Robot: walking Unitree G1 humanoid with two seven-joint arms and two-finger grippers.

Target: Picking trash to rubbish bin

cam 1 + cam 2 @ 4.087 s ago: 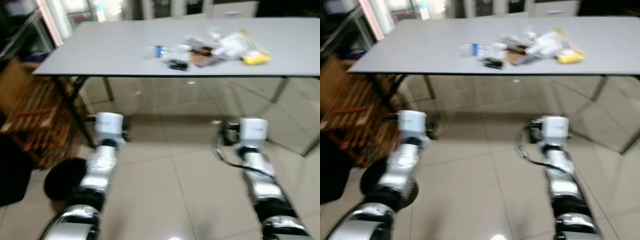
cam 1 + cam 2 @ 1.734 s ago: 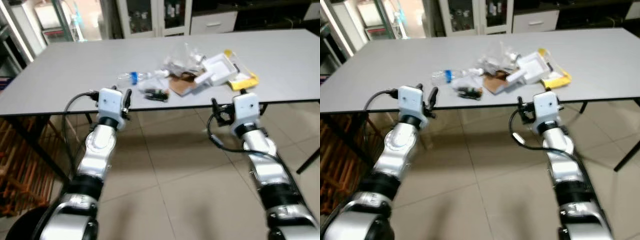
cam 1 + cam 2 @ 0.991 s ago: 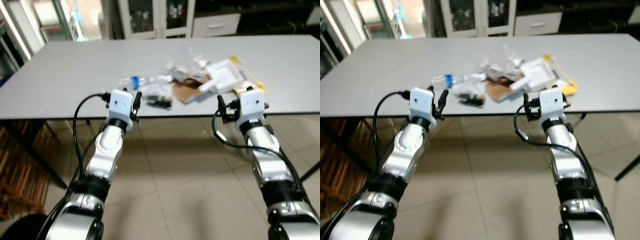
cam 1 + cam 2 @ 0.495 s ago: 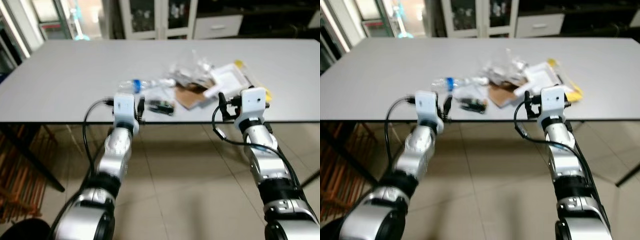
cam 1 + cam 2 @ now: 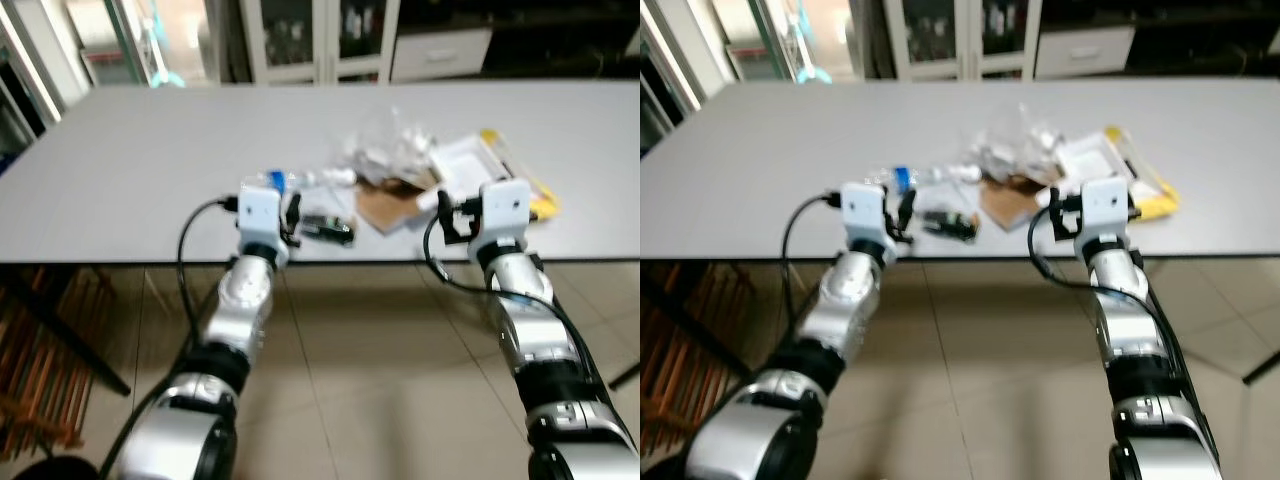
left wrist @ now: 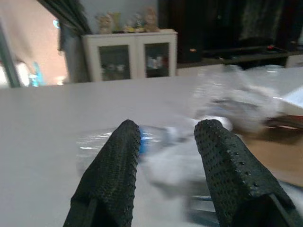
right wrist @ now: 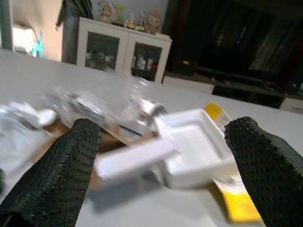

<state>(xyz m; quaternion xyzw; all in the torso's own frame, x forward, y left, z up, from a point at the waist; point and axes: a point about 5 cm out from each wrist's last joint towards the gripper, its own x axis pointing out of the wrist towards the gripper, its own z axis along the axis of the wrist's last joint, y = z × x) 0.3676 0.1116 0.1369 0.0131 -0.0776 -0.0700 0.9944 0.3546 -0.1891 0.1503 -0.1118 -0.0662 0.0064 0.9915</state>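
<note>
Reaching toward the near edge of the grey counter [image 5: 120, 190], both arms are raised over tiled floor [image 5: 370, 400]. Left hand [image 6: 168, 137] fingers apart, at the edge just before a clear bottle [image 5: 275, 181] with blue label. Right hand [image 7: 161, 142] fingers wide apart, facing a white tray [image 7: 194, 149] and yellow packet [image 7: 236, 205]. Trash pile [image 5: 400, 175] sits mid-counter near the front edge; bare counter all round. White cabinets [image 5: 320, 40] behind.

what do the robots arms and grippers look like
Both arms are jointed silver metal with black bands, each ending in a boxy white wrist block. A black cable loops beside each arm. The left gripper and right gripper each have two thick black fingers with a dimpled, dotted texture.
</note>
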